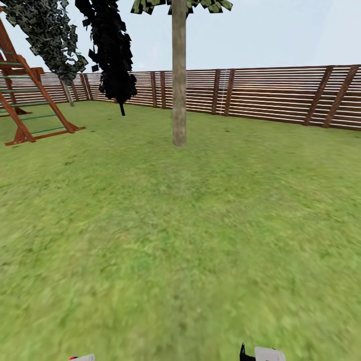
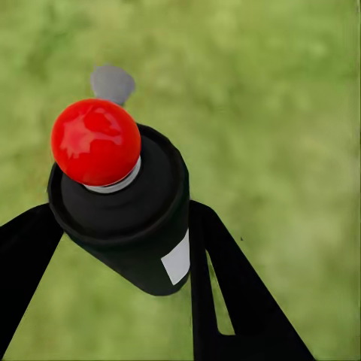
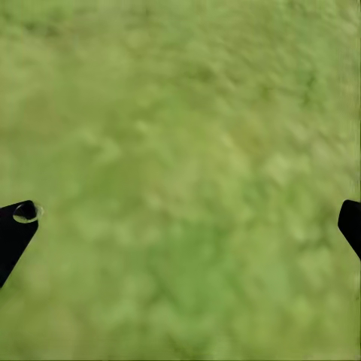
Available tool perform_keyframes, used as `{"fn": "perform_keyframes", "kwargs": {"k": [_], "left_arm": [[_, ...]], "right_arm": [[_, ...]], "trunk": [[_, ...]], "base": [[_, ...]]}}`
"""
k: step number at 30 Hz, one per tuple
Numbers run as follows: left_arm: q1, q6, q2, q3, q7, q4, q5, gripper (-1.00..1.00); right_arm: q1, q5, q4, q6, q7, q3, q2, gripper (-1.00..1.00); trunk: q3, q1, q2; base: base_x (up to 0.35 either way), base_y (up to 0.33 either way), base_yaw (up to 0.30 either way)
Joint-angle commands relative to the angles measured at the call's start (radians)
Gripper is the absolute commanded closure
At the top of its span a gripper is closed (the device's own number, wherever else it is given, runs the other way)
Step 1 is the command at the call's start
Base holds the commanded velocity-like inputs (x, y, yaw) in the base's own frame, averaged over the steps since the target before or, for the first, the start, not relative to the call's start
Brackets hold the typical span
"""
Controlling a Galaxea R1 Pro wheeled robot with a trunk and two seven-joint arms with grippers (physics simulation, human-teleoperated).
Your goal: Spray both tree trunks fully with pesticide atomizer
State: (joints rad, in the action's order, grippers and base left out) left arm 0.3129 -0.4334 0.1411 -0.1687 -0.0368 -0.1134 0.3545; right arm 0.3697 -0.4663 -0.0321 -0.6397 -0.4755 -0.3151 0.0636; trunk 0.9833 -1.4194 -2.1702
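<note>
The left tool has 2 flat black tapered fingers, 1 cut by a narrow slot.

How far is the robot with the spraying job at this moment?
Done: the pesticide atomizer is off the floor, clamped in the left gripper. In hand: carrying it over the lawn. Left: the tree trunk ahead shows no mist. The right gripper is open.

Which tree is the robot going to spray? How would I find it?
Look along the brown slatted fence at the back of the lawn. In front of it, near the middle, stands a tree with a thick, pale, bare tree trunk. The trees to its left are dark, leafy and slimmer.
</note>
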Motion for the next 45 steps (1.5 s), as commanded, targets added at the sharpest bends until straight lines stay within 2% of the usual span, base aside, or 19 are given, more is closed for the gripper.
{"fn": "perform_keyframes", "kwargs": {"k": [1,12,45], "left_arm": [[0.0,0.0,0.0,0.0,0.0,0.0,0.0,1.0],[0.0,-0.001,-0.001,-0.002,0.0,0.0,-0.002,1.0],[0.0,-0.001,-0.005,-0.002,0.002,0.0,-0.002,1.0]], "right_arm": [[0.0,0.0,0.0,0.0,0.0,0.0,0.0,-1.0],[0.0,-0.002,0.001,0.0,0.0,0.001,-0.01,-1.0],[0.0,-0.002,0.001,0.0,0.0,0.001,-0.008,-1.0]], "trunk": [[0.0,0.0,0.0],[0.0,0.0,0.0],[0.0,0.0,0.0]], "base": [[0.338,0.0,0.0],[0.338,0.0,0.0],[0.338,0.0,0.0]]}}
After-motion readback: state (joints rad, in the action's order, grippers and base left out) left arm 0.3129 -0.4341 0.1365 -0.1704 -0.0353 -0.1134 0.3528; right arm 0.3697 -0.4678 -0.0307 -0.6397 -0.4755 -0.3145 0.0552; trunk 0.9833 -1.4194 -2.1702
